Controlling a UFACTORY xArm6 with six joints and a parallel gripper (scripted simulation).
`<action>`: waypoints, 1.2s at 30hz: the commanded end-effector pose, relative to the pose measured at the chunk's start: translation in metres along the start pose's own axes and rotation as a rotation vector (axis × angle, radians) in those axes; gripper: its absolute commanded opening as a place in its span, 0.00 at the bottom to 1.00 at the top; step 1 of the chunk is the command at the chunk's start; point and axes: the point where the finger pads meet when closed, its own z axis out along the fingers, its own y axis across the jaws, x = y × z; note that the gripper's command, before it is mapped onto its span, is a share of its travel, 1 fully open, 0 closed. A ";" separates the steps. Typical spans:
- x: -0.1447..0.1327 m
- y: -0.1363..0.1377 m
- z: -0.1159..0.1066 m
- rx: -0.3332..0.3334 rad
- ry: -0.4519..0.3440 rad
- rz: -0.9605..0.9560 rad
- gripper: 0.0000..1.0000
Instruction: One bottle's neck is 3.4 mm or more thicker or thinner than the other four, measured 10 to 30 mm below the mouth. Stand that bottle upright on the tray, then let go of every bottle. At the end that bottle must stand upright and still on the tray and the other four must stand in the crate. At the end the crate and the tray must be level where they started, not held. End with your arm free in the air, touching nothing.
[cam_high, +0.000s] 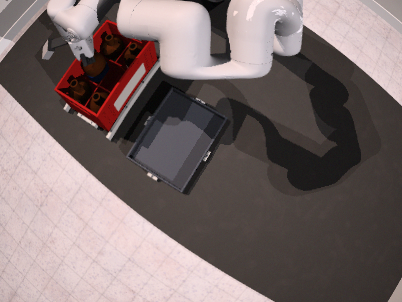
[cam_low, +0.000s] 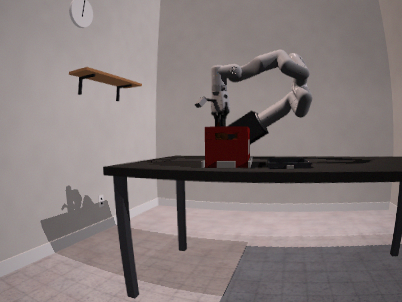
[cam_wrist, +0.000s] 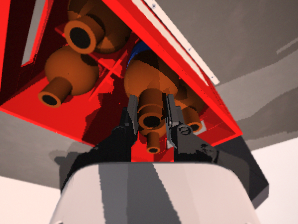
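A red crate (cam_high: 113, 116) (cam_low: 227, 147) (cam_wrist: 172, 47) stands at the table's back left and holds brown bottles. My gripper (cam_high: 90, 60) (cam_low: 220, 119) (cam_wrist: 151, 104) reaches down into the crate from above and is shut on the neck of the middle bottle (cam_high: 97, 66) (cam_wrist: 142, 75), which has a blue label. This bottle sits higher than the others; its base is hidden. Two bottles (cam_high: 113, 44) (cam_high: 133, 50) stand in the far cells and two bottles (cam_high: 78, 88) (cam_high: 98, 98) in the near cells. The dark grey tray (cam_high: 175, 145) lies flat right beside the crate and nothing is on it.
The white arm arches over the crate and the tray's far side. The crate's dividers and walls stand close around the held bottle. The dark table top ends in a curved front edge, with tiled floor below.
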 end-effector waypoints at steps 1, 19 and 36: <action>0.001 0.000 -0.002 0.000 0.004 -0.001 0.00; 0.001 0.000 -0.008 0.000 0.004 -0.001 0.00; 0.001 0.000 -0.024 0.000 0.004 -0.001 0.00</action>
